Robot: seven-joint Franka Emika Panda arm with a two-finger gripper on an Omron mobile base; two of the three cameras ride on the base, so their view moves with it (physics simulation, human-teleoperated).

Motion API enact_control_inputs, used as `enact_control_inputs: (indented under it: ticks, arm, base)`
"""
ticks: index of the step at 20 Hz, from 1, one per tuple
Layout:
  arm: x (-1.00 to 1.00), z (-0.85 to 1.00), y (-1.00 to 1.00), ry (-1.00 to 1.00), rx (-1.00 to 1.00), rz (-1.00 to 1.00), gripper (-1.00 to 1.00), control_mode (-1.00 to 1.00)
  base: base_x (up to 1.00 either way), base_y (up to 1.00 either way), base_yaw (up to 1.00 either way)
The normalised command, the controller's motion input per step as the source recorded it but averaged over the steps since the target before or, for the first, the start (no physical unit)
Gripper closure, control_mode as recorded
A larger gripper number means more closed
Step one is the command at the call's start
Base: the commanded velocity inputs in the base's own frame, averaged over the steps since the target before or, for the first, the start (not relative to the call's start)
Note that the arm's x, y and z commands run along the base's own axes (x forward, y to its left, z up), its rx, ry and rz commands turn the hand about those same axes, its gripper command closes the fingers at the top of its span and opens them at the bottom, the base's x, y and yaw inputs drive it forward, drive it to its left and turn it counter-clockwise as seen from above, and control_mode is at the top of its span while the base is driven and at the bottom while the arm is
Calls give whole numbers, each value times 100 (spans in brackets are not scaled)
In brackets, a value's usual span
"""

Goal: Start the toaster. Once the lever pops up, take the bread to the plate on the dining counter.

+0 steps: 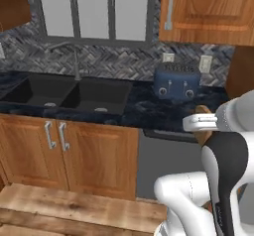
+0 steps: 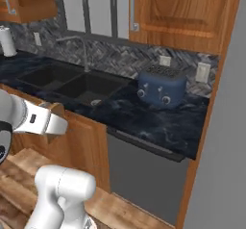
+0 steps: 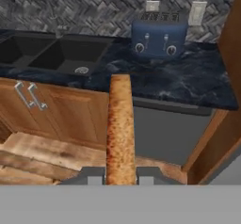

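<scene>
My gripper (image 3: 120, 175) is shut on the bread (image 3: 120, 129), a golden-brown slice seen edge-on that rises between the two fingertips. In the left base view the bread (image 1: 202, 139) shows behind the white hand, in front of the worktop's edge. The dark-blue toaster (image 3: 158, 39) stands at the back of the black worktop against the tiled wall, well beyond the gripper. It also appears as the toaster (image 1: 176, 83) right of the sink, and as the toaster (image 2: 162, 85). The plate and the dining counter are out of view.
A black double sink (image 1: 74, 93) with a faucet (image 1: 75, 61) lies left of the toaster. Below the worktop are wooden cabinet doors (image 1: 54, 146) and a grey appliance front (image 1: 168, 160). A wooden side panel (image 3: 221, 124) closes the right end. Upper cabinets (image 2: 182, 11) hang above.
</scene>
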Motion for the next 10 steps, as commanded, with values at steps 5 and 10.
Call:
enact_control_inputs:
  ticks: [5, 10]
  arm:
    - [0, 0, 0, 0, 0, 0, 100, 100]
    - [0, 0, 0, 0, 0, 0, 100, 100]
  base:
    - [0, 7, 93]
    - [0, 1, 95]
